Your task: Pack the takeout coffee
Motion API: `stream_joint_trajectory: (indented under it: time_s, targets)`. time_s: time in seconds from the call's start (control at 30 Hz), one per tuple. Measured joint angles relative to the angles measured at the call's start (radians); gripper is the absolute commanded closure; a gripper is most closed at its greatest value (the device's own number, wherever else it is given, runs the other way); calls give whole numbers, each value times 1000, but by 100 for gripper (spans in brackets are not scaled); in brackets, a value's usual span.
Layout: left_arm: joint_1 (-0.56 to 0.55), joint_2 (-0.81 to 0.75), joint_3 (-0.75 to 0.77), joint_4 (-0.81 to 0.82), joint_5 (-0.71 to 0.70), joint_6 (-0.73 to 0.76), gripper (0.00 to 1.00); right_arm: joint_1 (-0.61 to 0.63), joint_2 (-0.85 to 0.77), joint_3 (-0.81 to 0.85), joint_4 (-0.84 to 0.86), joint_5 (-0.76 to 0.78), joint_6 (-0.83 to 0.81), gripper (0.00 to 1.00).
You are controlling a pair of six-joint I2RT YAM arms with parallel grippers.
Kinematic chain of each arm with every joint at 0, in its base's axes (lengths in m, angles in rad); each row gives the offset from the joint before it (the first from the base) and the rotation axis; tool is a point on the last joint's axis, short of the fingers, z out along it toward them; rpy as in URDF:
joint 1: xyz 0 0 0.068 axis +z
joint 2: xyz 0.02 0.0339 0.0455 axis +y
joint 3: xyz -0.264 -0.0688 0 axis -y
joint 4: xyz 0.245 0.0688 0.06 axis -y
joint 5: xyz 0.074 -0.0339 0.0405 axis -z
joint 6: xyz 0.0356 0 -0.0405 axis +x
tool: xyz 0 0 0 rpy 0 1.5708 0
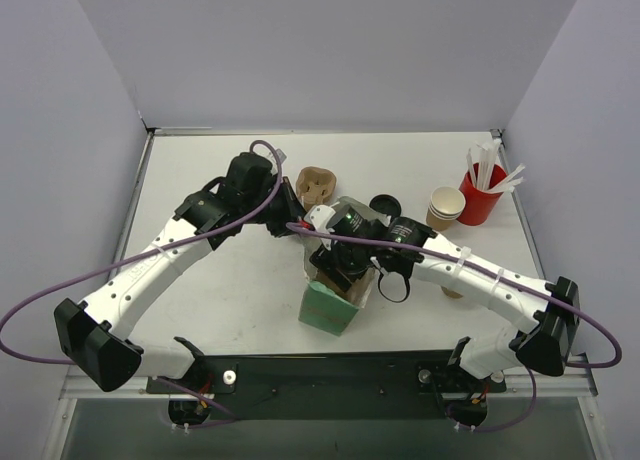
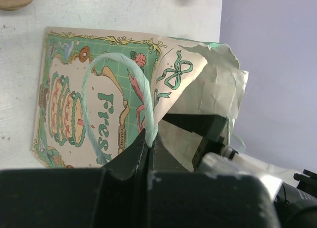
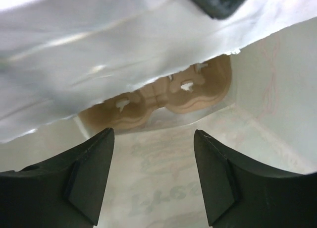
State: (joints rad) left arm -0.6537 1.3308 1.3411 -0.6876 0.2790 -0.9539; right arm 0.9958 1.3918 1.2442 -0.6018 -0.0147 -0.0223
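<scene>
Kraft cups [image 1: 446, 208] stacked right of bag [image 1: 330, 312]; right tool [image 3: 152, 139] inside, agape

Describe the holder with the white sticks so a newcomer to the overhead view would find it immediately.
Look to the far right corner of the table, near the right-hand wall. There stands a red cup filled with white sticks. It is the only red thing there; the stack of brown paper cups just left of it is shorter.
</scene>
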Motion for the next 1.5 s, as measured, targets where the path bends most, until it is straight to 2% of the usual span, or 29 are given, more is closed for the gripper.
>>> stream_joint_trajectory:
  time_s: [0.3,0.53,0.73,1.1,1.27,1.5]
  targets:
    - [-6,-6,20,47,-5,33,100,8,10,146,-120,7,52,37]
    - [-26,-5,56,-6,-5,186,100,5,6,309,-100,37,148,35]
    - [-28,5,105,-77,-10,317,100,-15,6,369,-98,100,231,35]
    - [-28,26,213,-220,-80,537,100,-232,12,416,-90,166,347,34]
    - [-28,51,275,-278,-121,610,100,-298,50,486,-64,163,388,34]
    - [-28,57,319,-349,-131,691,100,-397,124,502,-69,122,444,34]
